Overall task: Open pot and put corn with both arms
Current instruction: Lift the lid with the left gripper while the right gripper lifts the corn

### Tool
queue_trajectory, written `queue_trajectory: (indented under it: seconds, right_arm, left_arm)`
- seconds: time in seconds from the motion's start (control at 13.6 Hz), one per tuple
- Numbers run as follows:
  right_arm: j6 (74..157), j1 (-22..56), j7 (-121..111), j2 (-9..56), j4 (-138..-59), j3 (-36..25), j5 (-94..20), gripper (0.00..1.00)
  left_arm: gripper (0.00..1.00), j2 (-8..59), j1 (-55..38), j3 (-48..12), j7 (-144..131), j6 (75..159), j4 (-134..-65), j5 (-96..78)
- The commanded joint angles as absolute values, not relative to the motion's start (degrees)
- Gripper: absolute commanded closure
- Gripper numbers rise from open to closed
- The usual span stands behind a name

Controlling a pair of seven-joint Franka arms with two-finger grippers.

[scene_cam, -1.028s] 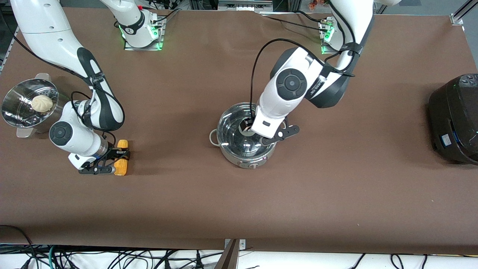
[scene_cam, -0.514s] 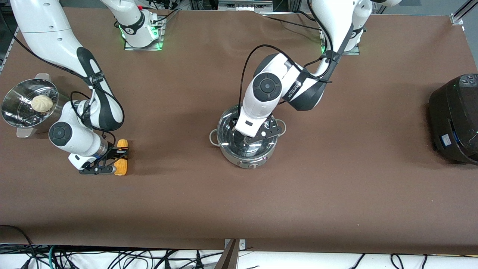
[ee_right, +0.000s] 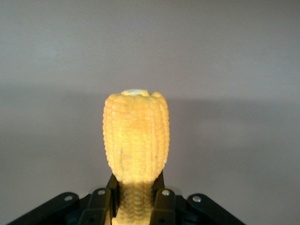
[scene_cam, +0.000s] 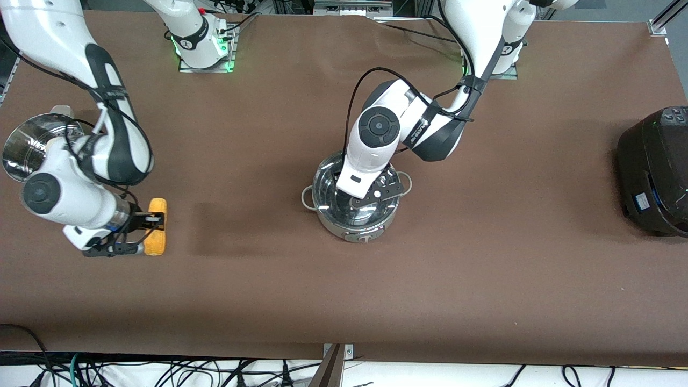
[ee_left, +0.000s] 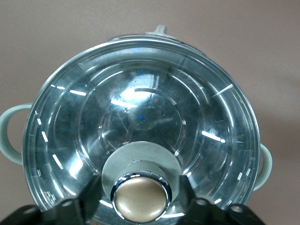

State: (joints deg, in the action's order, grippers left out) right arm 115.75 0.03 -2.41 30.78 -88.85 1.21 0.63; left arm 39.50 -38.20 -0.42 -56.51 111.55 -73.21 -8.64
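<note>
The steel pot (scene_cam: 322, 207) stands mid-table with its glass lid (ee_left: 140, 108) on it. My left gripper (scene_cam: 356, 200) is down over the lid. In the left wrist view its fingers (ee_left: 93, 197) stand open on either side of the tan knob (ee_left: 140, 199), with a small gap each side. My right gripper (scene_cam: 146, 232) is shut on the yellow corn (scene_cam: 157, 212) and holds it a little above the table near the right arm's end. In the right wrist view the cob (ee_right: 136, 136) sticks out from the right gripper (ee_right: 136, 199).
A perforated steel bowl (scene_cam: 24, 142) stands at the right arm's end of the table, partly hidden by the right arm. A big black cooker (scene_cam: 653, 172) stands at the left arm's end. Bare brown table lies between the corn and the pot.
My right gripper has lifted the corn off the table and shifted it toward the right arm's end. My left gripper has come down closer to the knob.
</note>
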Motion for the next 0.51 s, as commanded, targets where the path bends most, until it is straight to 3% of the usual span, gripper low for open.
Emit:
queue_trajectory:
  seconds: [0.0,0.22,0.44]
  right_arm:
    - [102.0,-0.5,-3.4,30.5,-78.6,0.8,-1.2,1.00]
    - [93.6,-0.6,-3.8,30.4,-69.5,0.5,-0.7,1.00]
    - [88.2,-1.0,-3.6,30.4,-63.8,0.4,-0.5,1.00]
  left_arm:
    - [0.56,40.4,-39.0,0.3,-57.7,111.1,-71.3,-7.2]
    - [1.00,40.3,-39.0,0.4,-57.7,111.0,-71.3,-7.3]
    - [1.00,38.4,-38.7,0.4,-57.3,109.6,-71.3,-7.7]
